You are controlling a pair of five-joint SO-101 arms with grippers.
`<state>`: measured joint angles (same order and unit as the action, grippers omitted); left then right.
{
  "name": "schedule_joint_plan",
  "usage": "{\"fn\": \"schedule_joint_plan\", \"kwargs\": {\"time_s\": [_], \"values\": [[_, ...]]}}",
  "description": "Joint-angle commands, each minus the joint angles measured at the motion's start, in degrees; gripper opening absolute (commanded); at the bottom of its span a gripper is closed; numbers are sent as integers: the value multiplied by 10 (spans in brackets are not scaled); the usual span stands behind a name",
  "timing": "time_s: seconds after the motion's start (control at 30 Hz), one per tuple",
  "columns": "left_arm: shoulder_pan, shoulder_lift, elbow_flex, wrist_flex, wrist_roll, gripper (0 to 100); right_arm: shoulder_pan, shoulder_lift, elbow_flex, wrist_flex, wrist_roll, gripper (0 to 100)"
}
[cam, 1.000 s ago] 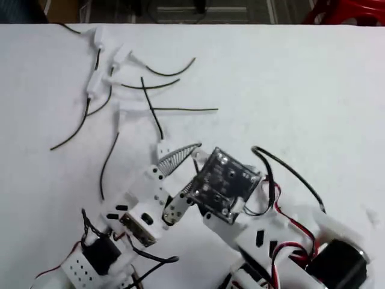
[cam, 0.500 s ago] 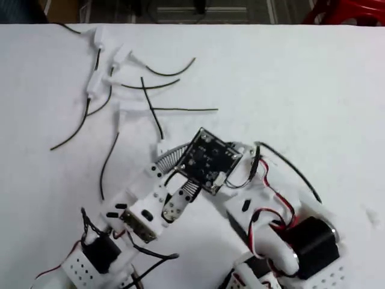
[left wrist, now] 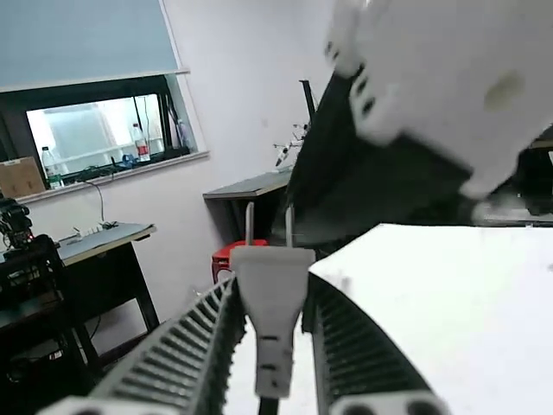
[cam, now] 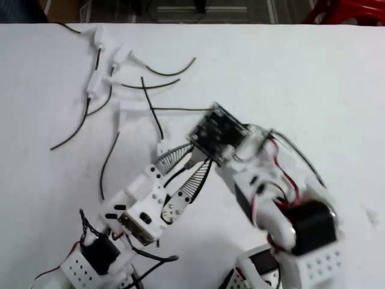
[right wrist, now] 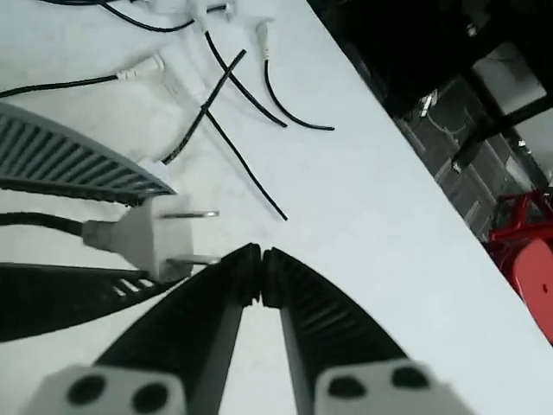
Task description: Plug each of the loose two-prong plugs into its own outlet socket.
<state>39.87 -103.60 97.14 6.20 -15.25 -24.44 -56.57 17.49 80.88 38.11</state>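
A white two-prong plug point(left wrist: 270, 285) is clamped between the left gripper's point(cam: 202, 155) ribbed jaws, prongs outward, over the table's point(cam: 301, 78) middle. The right gripper point(right wrist: 259, 256) is held empty with its jaws pressed together, tips just beside the prongs, its arm stretched in from the near right corner.

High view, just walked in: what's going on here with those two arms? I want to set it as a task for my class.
The left gripper holds a white two-prong plug between its jaws, with the prongs pointing out past the tips. The right gripper, jaws shut on nothing, sits close beside those prongs. Several other loose plugs with short black cords lie on the white table farther off, with neither arm on them.
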Motion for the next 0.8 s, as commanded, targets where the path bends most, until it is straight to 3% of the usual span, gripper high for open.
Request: {"fn": "schedule_joint_plan", "kwargs": {"time_s": [0.0,0.3,0.4,0.6,0.77], "values": [[-2,-10,-2,-3,-3,23,-40,-2,-98,39,-1,19],[-2,-10,-2,-3,-3,23,-60,0,-210,93,-2,19],[-2,-10,-2,-3,-3,23,-71,12,-173,86,-30,19],[-2,-10,-2,-3,-3,23,-167,64,-99,64,-41,19],[-2,-10,-2,-3,-3,23,-136,82,-47,0,-37,19]]}}
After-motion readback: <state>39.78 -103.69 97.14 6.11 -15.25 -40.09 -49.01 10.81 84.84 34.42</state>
